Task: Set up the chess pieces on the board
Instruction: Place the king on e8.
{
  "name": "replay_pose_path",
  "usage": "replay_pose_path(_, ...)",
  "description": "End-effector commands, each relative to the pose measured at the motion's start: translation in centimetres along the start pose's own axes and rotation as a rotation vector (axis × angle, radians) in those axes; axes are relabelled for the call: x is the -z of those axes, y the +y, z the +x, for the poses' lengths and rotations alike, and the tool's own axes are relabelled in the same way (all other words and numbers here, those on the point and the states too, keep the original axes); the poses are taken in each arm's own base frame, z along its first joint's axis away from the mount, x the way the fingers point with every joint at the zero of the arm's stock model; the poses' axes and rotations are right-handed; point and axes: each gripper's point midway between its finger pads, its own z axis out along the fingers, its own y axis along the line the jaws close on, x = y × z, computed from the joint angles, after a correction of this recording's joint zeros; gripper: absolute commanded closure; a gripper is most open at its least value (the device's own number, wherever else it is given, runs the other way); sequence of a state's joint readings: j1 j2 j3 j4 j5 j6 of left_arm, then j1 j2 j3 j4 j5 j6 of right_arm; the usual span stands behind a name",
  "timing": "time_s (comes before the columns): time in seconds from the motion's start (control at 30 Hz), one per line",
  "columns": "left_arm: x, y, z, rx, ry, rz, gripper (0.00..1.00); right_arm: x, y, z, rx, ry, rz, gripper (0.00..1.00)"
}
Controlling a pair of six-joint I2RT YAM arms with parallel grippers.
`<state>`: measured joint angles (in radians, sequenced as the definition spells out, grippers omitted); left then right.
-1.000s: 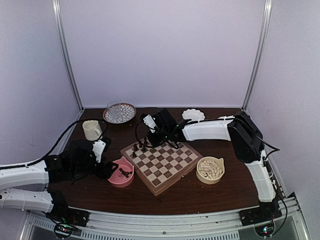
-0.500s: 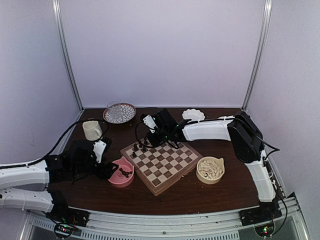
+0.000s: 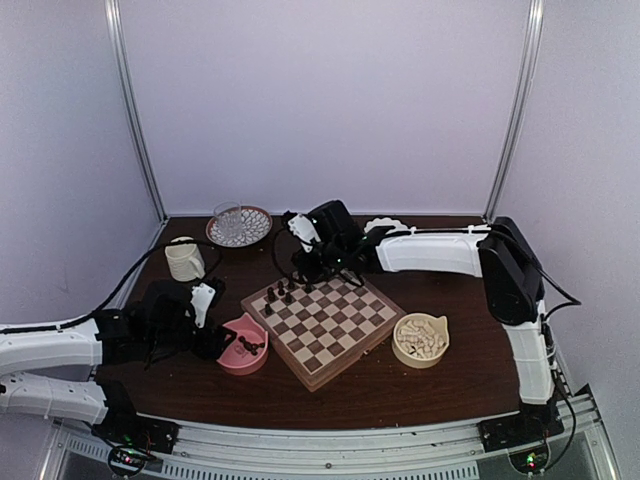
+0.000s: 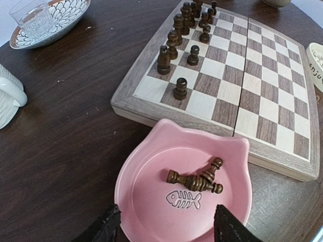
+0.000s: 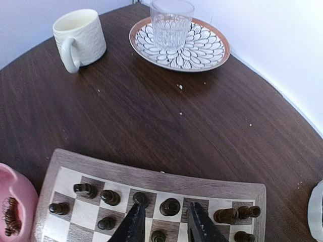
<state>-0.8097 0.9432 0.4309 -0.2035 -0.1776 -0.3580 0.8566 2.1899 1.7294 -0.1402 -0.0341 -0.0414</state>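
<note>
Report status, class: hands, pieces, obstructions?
Left hand open over pink bowl, dark pieces lying inside. Right hand open above board's far edge. Nothing blocking.

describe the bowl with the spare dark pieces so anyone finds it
Find the chessboard and look off its edge on the robot's left. The pink bowl there has cat ears and a fish-bone drawing and holds dark pieces; the cream bowl opposite holds pale ones.

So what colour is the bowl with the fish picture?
Pink bowl, clearest in the left wrist view.
</note>
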Motion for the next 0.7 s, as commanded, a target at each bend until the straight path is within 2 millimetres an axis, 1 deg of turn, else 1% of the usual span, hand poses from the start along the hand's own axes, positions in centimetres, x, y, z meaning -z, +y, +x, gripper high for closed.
replay_pose_path(0.0, -0.4, -0.2, -0.9, 0.022, 0.001, 0.008, 0.38, 3.6, 0.0, -3.2, -0.041, -0.074, -0.039, 0.69)
replay_pose_path(0.13, -1.4, -0.7, -0.5, 0.005, 0.043, 0.022, 0.39, 5.5, 0.4, -3.8, -0.087, -0.105, -0.079, 0.69)
replay_pose_path(0.23, -2.0, -1.0, -0.2, -0.005, 0.073, 0.03, 0.4, 6.9, 1.5, -4.5, -0.12, -0.105, -0.143, 0.69)
replay_pose_path(0.3, -2.1, -1.2, -0.3, -0.019, 0.079, 0.041, 0.4, 7.7, 2.4, -4.4, -0.129, -0.086, -0.185, 0.69)
replay_pose_path(0.37, -2.3, -1.5, -0.3, -0.041, 0.084, 0.056, 0.39, 8.6, 3.5, -3.6, -0.127, -0.056, -0.235, 0.69)
replay_pose_path(0.53, -2.5, -2.8, -0.1, -0.155, 0.082, 0.131, 0.39, 11.1, 5.4, -0.7, -0.133, 0.004, -0.317, 0.68)
replay_pose_path(0.6, -2.7, -2.7, -0.3, -0.174, 0.076, 0.126, 0.39, 11.9, 6.0, 0.7, -0.142, 0.018, -0.349, 0.68)
replay_pose_path(0.63, -2.8, -2.7, -0.3, -0.193, 0.076, 0.123, 0.39, 12.2, 6.4, 1.9, -0.143, 0.041, -0.359, 0.68)
replay_pose_path(0.67, -2.9, -2.6, -0.4, -0.206, 0.081, 0.115, 0.39, 12.6, 6.5, 2.3, -0.143, 0.051, -0.361, 0.68)
